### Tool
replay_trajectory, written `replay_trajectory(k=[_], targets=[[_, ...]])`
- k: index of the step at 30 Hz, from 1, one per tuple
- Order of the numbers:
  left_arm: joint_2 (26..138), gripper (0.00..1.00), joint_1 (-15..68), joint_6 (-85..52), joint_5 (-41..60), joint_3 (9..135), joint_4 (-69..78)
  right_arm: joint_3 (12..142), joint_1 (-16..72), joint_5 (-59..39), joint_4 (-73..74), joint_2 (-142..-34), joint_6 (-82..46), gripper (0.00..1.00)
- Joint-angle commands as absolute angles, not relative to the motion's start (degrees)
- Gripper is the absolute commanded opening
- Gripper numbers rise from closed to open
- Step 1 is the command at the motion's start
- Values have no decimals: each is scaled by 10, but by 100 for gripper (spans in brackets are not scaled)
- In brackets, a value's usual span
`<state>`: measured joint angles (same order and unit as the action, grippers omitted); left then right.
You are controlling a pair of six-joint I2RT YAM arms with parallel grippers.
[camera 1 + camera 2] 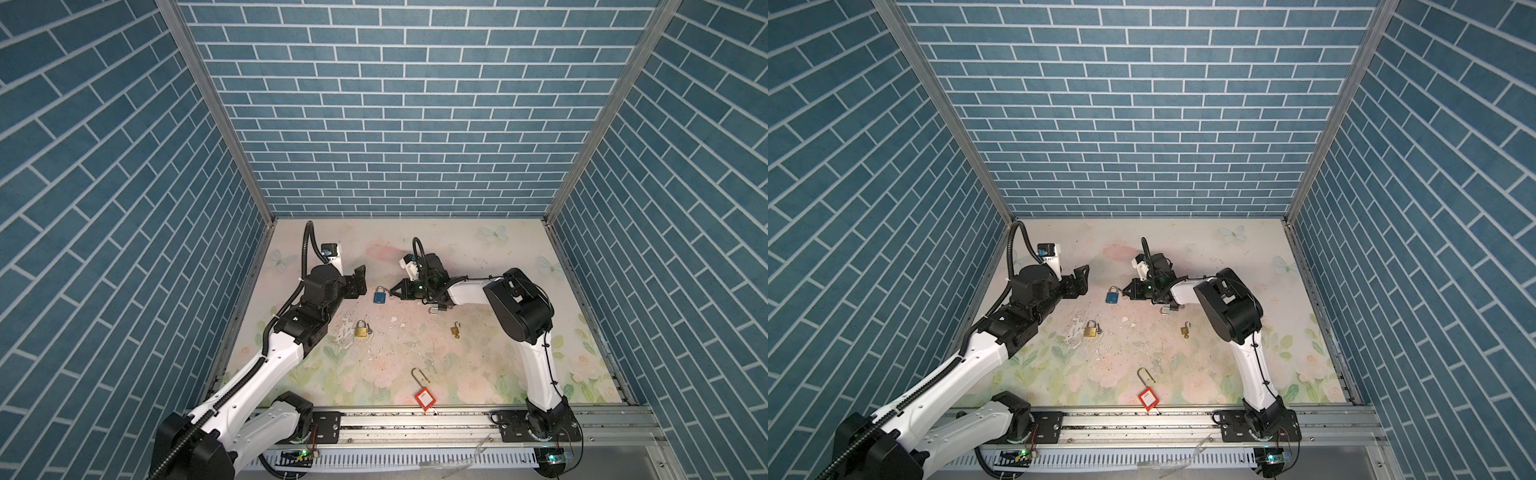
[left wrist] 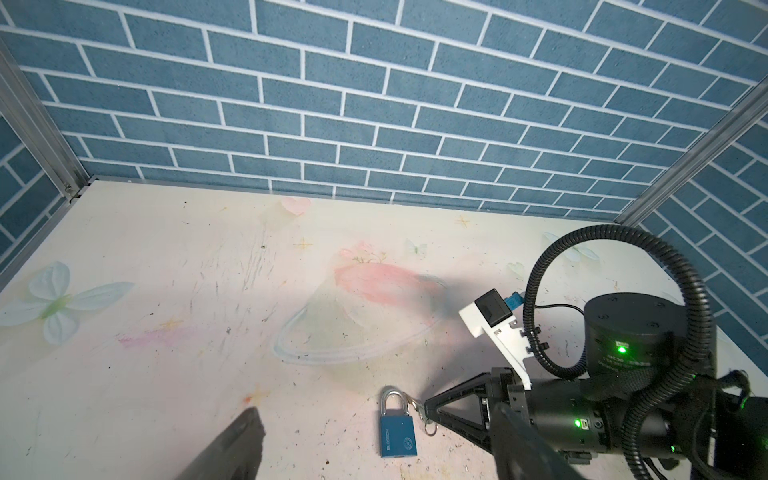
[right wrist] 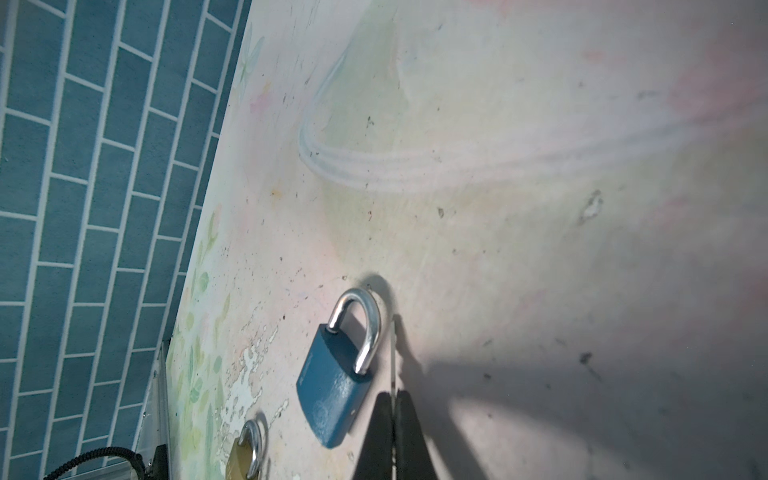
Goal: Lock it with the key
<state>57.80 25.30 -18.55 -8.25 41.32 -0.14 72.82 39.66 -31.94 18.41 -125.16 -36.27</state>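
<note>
Although only a thin edge shows, right tool (image 3: 392, 395) pinches seemingly the key (image 3: 392, 357) (left tool (image 1: 360, 282) gapes).

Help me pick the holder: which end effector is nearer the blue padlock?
Right. The right end effector, shut on a key, sits just beside the blue padlock; the left end effector hangs open farther off, opposite.

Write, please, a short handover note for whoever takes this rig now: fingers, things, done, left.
Left gripper: fingers open, empty, near the blue metal padlock.
Right gripper: shut on the thin silver key.
Padlock lies flat on the floral table; its shackle looks closed; the key tip is beside the shackle, not in the lock body.
Done: key is in hand. Left: insert it, turn.
</note>
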Motion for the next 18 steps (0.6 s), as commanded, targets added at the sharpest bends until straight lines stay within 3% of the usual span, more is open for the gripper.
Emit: replay_trajectory(k=[1,11,18], targets=[[573,86,249,-183,-81,407,12,728,408,-330,164,-1266,-381,8],[576,86,248,-186,-83,413,7,713,408,-326,168,-1245,-381,27],[571,86,239,-242,-130,422,-36,705,408,-290,147,-1206,-369,46]])
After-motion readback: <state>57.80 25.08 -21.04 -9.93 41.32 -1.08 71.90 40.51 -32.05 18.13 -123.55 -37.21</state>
